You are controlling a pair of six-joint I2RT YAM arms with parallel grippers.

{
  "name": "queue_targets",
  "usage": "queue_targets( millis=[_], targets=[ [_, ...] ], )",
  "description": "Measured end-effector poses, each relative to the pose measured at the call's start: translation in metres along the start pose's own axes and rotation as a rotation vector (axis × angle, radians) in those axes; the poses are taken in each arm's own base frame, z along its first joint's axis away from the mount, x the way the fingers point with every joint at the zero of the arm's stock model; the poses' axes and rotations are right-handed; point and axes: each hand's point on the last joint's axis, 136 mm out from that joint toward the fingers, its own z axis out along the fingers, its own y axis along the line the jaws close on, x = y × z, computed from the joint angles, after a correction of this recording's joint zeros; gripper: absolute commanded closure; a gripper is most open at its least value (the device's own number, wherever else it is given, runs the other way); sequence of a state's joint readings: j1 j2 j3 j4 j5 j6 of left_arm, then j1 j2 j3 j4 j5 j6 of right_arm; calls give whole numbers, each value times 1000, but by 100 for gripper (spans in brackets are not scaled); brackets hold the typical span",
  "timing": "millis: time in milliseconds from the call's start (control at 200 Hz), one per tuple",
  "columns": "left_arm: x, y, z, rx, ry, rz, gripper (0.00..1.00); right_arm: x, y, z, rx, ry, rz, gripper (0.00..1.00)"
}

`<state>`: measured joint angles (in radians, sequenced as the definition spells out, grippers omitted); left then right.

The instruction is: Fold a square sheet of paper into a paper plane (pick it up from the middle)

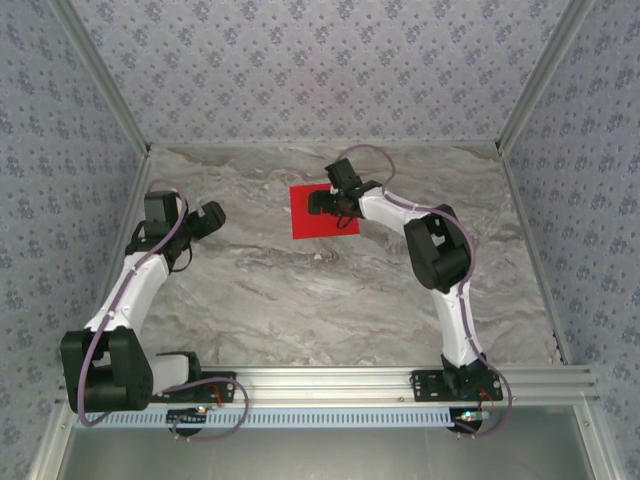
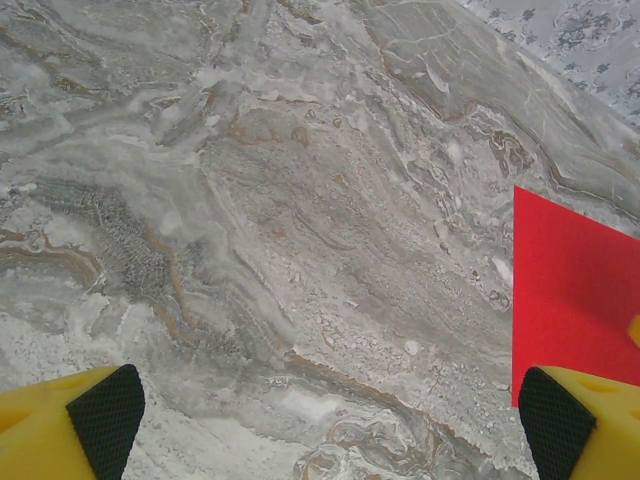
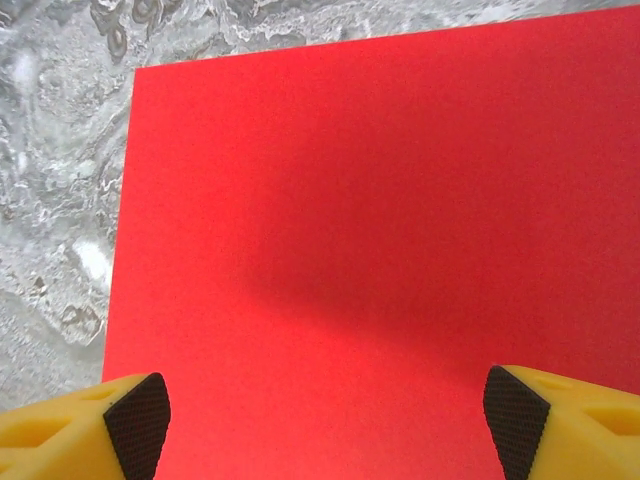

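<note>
Sheet: the square sheet of paper (image 1: 306, 226) is thin, flat, plain bright red with crisp straight edges and no creases or marks; it lies on the far middle of the counter.
Sheet close up: in the right wrist view the square sheet of paper (image 3: 380, 200) covers most of the ground below, with a soft dark shadow across its middle and one corner at the upper left.
Counter: the counter (image 1: 300, 300) is a smooth grey marble-patterned surface, veined in white and brownish streaks.
Right fingers: the right fingers (image 3: 138, 422) are yellow with black textured pads; they stand wide apart just above the sheet, gripping nothing. Whether the tips touch the paper cannot be told. From above, the right fingers (image 1: 318, 203) overlap the sheet's upper middle.
Left fingers: the left fingers (image 2: 105, 415), same yellow and black, are spread fully open over bare counter, holding nothing; the sheet's edge (image 2: 570, 290) shows beside the right-hand finger. From above, the left fingers (image 1: 208, 218) sit well apart from the sheet, to its left.
Surroundings: walls (image 1: 300, 60) with a blue-grey floral print, and a ribbed metal rail (image 1: 330, 380) at the near edge.
</note>
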<state>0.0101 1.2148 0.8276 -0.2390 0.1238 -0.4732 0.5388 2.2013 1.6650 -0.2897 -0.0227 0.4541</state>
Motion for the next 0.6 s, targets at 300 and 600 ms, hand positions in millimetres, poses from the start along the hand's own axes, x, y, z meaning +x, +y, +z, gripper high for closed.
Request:
queue_targets(
  millis=[300,600],
  targets=[
    [2,-1,2,5,7,2,1,14,6,20,7,80,-31,13],
    [9,1,13,1,43,-7,1,42,0,8,-21,139,-213,15]
  ],
)
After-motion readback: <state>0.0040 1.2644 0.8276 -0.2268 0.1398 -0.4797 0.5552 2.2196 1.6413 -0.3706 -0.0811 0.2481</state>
